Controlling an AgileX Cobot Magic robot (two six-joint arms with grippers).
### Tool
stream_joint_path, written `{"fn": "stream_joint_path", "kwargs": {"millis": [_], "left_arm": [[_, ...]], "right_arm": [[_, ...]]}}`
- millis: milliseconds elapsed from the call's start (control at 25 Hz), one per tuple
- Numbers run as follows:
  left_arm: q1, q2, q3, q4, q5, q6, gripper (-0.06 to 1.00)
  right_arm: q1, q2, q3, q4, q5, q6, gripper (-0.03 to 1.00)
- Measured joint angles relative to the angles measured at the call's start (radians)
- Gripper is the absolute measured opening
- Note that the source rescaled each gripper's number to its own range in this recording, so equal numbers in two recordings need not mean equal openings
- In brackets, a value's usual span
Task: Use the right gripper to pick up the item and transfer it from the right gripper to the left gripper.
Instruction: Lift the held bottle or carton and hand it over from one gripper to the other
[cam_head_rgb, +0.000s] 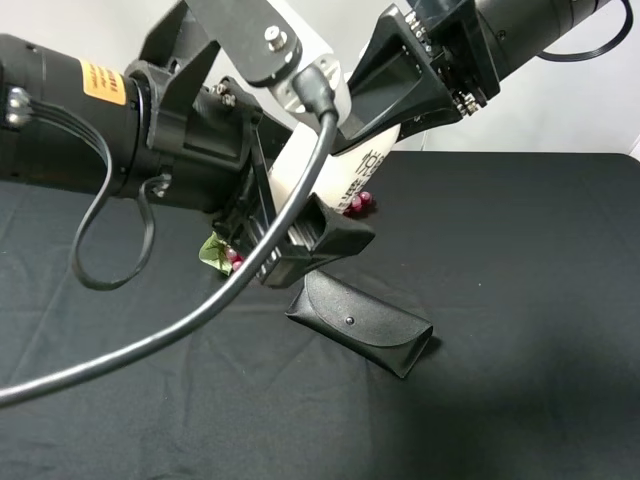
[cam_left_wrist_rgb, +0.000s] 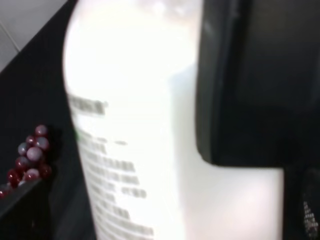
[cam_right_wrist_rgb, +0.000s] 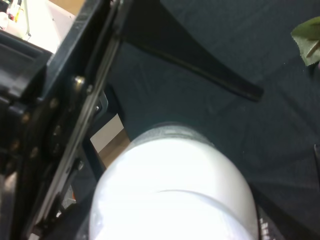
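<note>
The small white plastic bottle with the printed label is up in the air above the black tablecloth, slanted, between the 2 arm ends. You only get that layout from the high camera. The right gripper, black with wedge fingers, comes in from the top right over the bottle's upper end. The left gripper, a black ribbed claw on the arm with the orange-yellow sticker, reaches in from the left across the lower end. That view also gives you the black leather glasses case lying flat on the cloth below the claw. A bunch of red grapes peeks out just under the bottle, with a green leaf nearby.

The left wrist camera adds the bottle body filling the frame, with blurred print. A black slab overlaps its side, and I can't tell whose finger that is. The grapes show off to the side.

The right wrist camera adds the rounded white cap right up against the lens. 1 black wedge finger runs out past it with cloth showing between them. The 2nd finger is hidden.

Right fingers: they're shut, at the cap end. Left fingers: they straddle the bottle, but they're wide open, not gripping it.
</note>
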Motion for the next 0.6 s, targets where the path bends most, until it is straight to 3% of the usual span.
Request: {"fn": "stream_joint_path", "kwargs": {"millis": [600], "left_arm": [[0.000, 0.000, 0.000, 0.000, -0.043, -0.015, 1.00]], "right_arm": [[0.000, 0.000, 0.000, 0.002, 0.000, 0.000, 0.04]]}}
